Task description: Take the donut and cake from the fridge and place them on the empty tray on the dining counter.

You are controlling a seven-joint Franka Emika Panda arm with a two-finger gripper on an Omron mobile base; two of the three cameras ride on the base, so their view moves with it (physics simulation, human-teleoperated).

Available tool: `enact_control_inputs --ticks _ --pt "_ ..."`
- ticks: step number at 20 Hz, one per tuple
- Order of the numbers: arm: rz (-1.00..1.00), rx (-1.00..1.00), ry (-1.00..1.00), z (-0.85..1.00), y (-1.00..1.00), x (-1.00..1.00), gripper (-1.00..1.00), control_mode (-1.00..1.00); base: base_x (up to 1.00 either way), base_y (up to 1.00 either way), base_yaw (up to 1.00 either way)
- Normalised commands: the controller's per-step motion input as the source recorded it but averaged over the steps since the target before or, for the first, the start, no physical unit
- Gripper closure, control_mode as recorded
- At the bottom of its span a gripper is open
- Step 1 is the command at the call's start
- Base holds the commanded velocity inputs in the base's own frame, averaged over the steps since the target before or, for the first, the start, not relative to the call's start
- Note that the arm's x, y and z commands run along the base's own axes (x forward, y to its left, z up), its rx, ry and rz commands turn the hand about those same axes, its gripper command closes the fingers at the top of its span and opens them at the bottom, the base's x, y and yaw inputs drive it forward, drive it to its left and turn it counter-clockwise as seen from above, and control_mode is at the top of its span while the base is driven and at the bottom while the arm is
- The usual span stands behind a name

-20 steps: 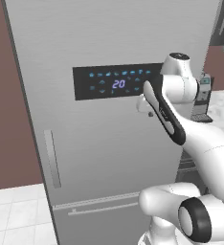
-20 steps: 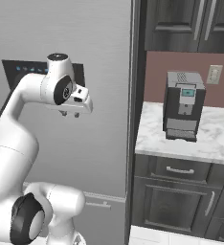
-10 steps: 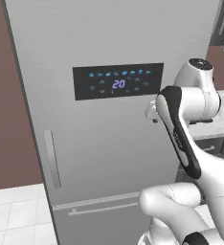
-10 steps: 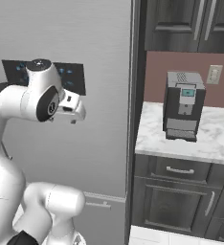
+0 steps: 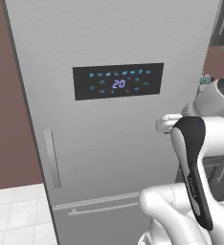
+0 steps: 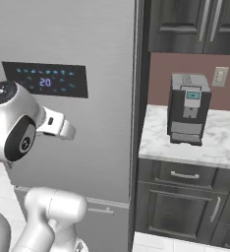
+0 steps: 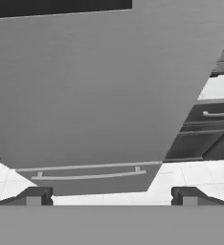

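Note:
The fridge stands shut right in front of me, silver-grey, its black display panel reading 20. A vertical door handle runs down its left side, and a horizontal drawer handle sits low. My gripper is open, fingertips wide apart, facing the lower door and the drawer handle with nothing between them. The white hand hangs close to the fridge door, apart from it. The shut door hides the donut and cake. The tray and dining counter are out of view.
Right of the fridge, a dark coffee machine stands on a marble counter over dark grey cabinets, with more dark cabinets above. A reddish-brown wall and white floor tiles lie to the left.
The arm has folded downward: its upper joint and hand dropped from display-panel height to below it. The fridge stays shut and the views have not shifted.

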Motion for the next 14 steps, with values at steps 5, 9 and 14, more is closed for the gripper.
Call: enact_control_inputs --ticks 5,9,14 --pt "-0.04 0.0 0.0 0.58 0.0 -0.74 -1.0 -1.0 0.0 0.0 0.0" --pt "-0.01 0.03 0.0 0.48 0.0 -0.54 -1.0 1.0 -0.2 0.02 0.0" --pt "0.0 0.0 0.0 0.0 0.0 0.0 -1.0 1.0 -0.96 0.48 -0.04"
